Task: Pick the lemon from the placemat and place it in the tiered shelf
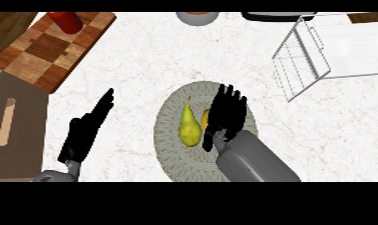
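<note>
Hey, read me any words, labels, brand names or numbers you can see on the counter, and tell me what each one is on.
None: no words, labels, brands, numbers or signs show anywhere.
The placemat, pear, tiered shelf, checkered board and red item carry no readable text.

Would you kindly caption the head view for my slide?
Right hand open over the lemon beside a pear on the placemat; tiered shelf waits.
</note>
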